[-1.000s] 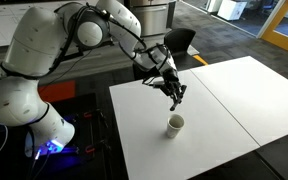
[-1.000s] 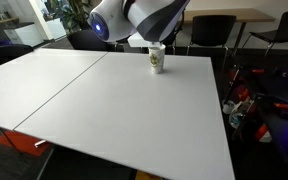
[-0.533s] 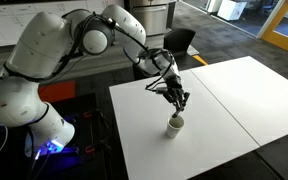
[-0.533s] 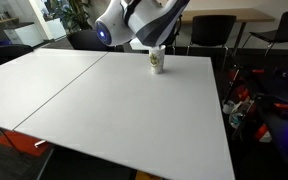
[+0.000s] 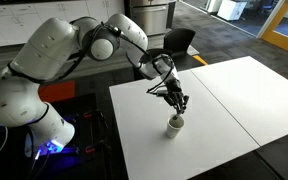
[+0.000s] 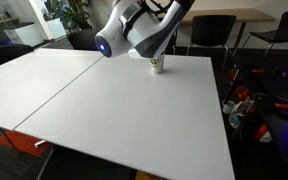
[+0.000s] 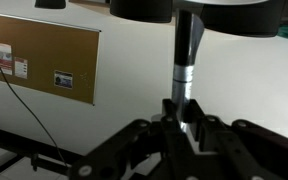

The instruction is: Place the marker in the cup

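Table [image 5: 234,100] is the biggest thing before us, a wide white top lying well below the gripper [image 5: 177,101]. Next down in size is the cup [image 5: 175,123], cream and upright, standing almost straight beneath the gripper and close under it. In an exterior view the arm hides the top of the cup [image 6: 156,67], so we read its place from the view that shows it whole.

Smallest is the marker [image 7: 185,60]. In the wrist view we see the jaws closed tight on one end of it, with the rest of the barrel running straight out past the fingertips along the gripper's own line. We cannot tell whether its free end is already inside the cup's rim.

We judge the marker to be light and stiff, with a smooth round barrel that could swivel or slip in a narrow pinch. Because it is held near its end, it has leverage to tilt. A hold across the middle of the barrel would be steadier, but this one leaves more length free to enter the cup
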You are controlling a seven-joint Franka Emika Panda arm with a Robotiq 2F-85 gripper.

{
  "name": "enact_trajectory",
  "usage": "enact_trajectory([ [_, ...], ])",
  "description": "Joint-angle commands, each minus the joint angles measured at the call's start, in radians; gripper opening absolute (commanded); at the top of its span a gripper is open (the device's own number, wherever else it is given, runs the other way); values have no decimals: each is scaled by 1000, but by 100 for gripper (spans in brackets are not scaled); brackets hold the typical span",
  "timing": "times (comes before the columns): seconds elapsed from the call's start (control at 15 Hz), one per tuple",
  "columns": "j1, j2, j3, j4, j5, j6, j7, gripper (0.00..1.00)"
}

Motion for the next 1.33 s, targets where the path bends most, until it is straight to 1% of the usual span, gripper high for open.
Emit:
enact_trajectory([
  [0.0,-16,40,9,50,-19,30,6,5],
  [0.4,-22,80,3,87,-16,50,-8,5],
  [0.47,-22,84,4,91,-13,49,-10,20],
  [0.53,-22,83,4,92,-12,48,-13,45],
  [0.6,-21,82,4,90,-11,48,-7,45],
  [0.67,-19,76,5,85,-10,46,-4,49],
  [0.87,-12,42,6,55,-9,41,10,73],
  [1.07,-2,2,8,27,-8,35,26,95],
  [1.13,2,-18,9,12,-10,36,34,99],
  [1.27,10,-56,12,-15,-12,34,41,100],
])
